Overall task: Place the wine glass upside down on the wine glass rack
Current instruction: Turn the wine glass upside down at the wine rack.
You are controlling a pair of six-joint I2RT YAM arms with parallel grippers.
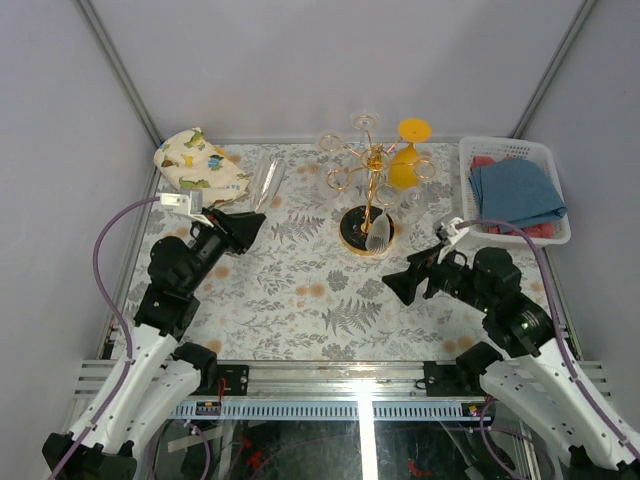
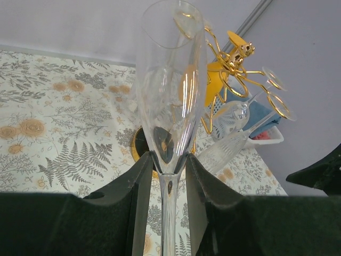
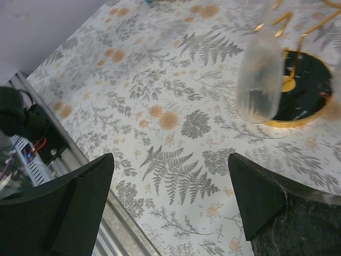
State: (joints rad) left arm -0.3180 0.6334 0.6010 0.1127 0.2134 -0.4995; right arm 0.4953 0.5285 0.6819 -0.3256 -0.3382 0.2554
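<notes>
Left gripper (image 2: 169,166) is clamped narrowly on the stem of the clear wine glass (image 2: 170,90), bowl pointing away. The gold wine glass rack (image 2: 233,60) stands beyond, to its right. Right gripper (image 3: 169,176) gapes wide, empty.

**A Robot Test Cell in a Lab**

Plain pale wall panels (image 1: 320,60) set in aluminium struts (image 1: 119,70) box in a small floral-clothed table (image 1: 290,300). A left arm (image 1: 165,290) and a right arm (image 1: 515,315) stand bolted to a metal rail (image 1: 330,380) at its near edge, trailing purple cables (image 1: 100,250).
</notes>
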